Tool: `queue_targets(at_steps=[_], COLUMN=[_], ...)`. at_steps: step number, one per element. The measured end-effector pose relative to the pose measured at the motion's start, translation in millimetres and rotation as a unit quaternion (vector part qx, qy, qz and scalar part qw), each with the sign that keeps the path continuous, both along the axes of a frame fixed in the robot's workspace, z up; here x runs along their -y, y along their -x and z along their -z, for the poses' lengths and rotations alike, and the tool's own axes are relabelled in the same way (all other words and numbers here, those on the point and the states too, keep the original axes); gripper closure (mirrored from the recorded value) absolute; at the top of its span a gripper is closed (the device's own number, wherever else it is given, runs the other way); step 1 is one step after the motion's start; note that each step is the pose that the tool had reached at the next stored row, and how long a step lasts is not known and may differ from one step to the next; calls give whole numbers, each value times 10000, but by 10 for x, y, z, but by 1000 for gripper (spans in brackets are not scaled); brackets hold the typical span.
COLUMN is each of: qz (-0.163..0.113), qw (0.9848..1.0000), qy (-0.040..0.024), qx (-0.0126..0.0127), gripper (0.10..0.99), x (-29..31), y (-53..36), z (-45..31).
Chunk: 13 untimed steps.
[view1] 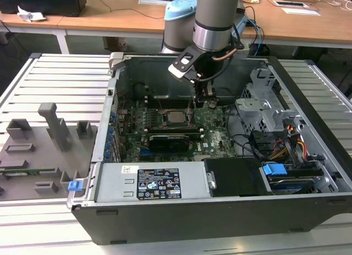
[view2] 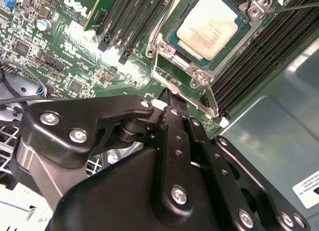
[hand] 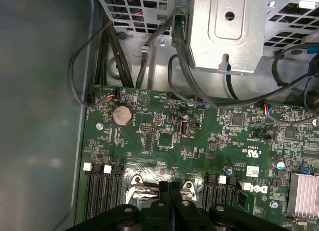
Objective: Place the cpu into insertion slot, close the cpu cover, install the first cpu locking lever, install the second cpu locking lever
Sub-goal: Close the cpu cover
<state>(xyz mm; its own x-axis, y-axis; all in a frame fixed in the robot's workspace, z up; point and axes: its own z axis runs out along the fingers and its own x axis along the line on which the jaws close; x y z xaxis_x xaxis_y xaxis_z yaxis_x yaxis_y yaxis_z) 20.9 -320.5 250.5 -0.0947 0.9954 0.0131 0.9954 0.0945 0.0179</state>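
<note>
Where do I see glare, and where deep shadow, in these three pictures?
Second wrist view: glare washes the cpu pale. First wrist view: the case wall lies in dim shadow, while the green board has a patch of glare near the cpu slot. Exterior view: the case's back wall is dark, and the slatted table is bright.

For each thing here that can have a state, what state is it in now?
cpu: seated in the insertion slot.
cpu cover: open.
locking lever: lying low beside the slot; latched or not, cannot tell.
gripper: shut, tip close by that lever.
computer case: open, its side off.
</note>
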Motion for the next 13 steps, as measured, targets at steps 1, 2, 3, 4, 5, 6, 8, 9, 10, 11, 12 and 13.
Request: queue_targets(at_steps=[1, 2, 3, 4, 5, 6, 8, 9, 10, 11, 12, 13], qz=[1, 0, 1, 1, 0, 1, 1, 1, 1, 1, 1, 1], qw=[10000, 10000, 10000, 10000, 10000, 10000, 10000, 10000, 10000, 10000, 10000, 10000], qy=[0, 0, 0, 0, 0, 0, 0, 0, 0, 0, 0, 0], qx=[0, 0, 0, 0, 0, 0, 0, 0, 0, 0, 0, 0], gripper=[980, 980, 980, 980, 980, 980, 980, 980, 980, 980, 980, 980], x=[0, 0, 0, 0, 0, 0, 0, 0, 0, 0, 0, 0], y=[4, 5, 7, 9, 12, 15, 23, 27, 30, 33, 35, 37], z=[0, 0, 0, 0, 0, 0, 0, 0, 0, 0, 0, 0])
